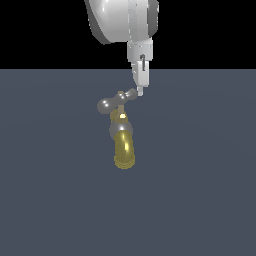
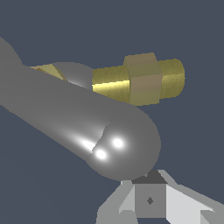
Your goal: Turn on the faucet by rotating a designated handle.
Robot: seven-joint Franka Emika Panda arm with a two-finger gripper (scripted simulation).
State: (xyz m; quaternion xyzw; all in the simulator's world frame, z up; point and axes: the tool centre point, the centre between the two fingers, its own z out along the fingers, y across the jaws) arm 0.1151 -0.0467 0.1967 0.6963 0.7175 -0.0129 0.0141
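The faucet [image 1: 124, 146] stands on the floor, its golden spout pointing toward the camera below a silver elbow and a brass stem. Across its top lies the handle [image 1: 116, 101], a silver crossbar with bulbous ends, tilted up toward the exterior view's right. My gripper [image 1: 140, 91] comes down from above, and its tip rests against the handle's raised right end. In the wrist view the handle's rounded end [image 2: 124, 146] fills the middle, with the brass stem and nut [image 2: 142, 79] behind it. My gripper [image 2: 150, 199] sits right beside that end, shut, with nothing held.
A flat dark blue-grey floor [image 1: 200, 190] surrounds the faucet. The arm's white wrist [image 1: 125, 20] hangs above the faucet at the top of the exterior view.
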